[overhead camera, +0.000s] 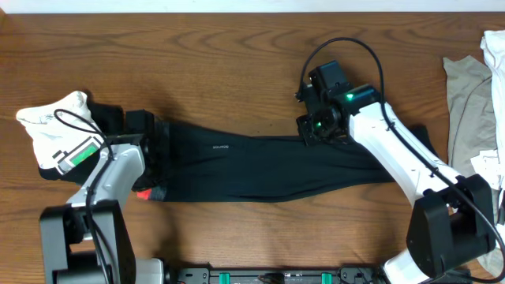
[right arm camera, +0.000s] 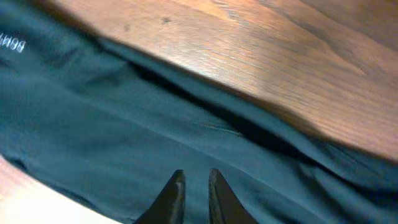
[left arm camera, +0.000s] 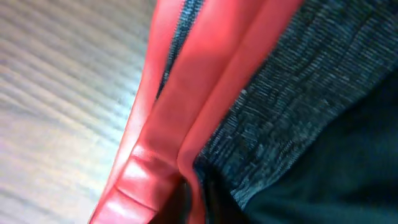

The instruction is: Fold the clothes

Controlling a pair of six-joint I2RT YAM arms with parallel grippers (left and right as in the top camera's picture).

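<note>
Overhead, we see the black pants [overhead camera: 260,170] stretched flat across the middle of the wooden table [overhead camera: 197,47], running from nine o'clock to three o'clock, with a tiny white logo [overhead camera: 221,147] on the upper leg. A white top [overhead camera: 51,122] lies bunched at the nine o'clock edge, a little apart from the waist end, and a beige top [overhead camera: 473,102] sits at the three o'clock edge, apart from the pants.

The left gripper [overhead camera: 151,134] sits down on the waist end at nine o'clock. Its wrist camera is filled by the red band [left arm camera: 186,93] and the grey elastic [left arm camera: 292,106] beside it (only the blurred fingertips show at the bottom edge), so we cannot tell whether it is open or closed.

The right gripper [overhead camera: 316,130] hovers over the upper edge of the legs, toward two o'clock from the centre. From its wrist we see the fingers [right arm camera: 173,193] close together with a thin gap, over the dark cloth [right arm camera: 124,124]; no cloth is pinched. Bare wood [right arm camera: 249,56] shows at twelve o'clock in that view.
</note>
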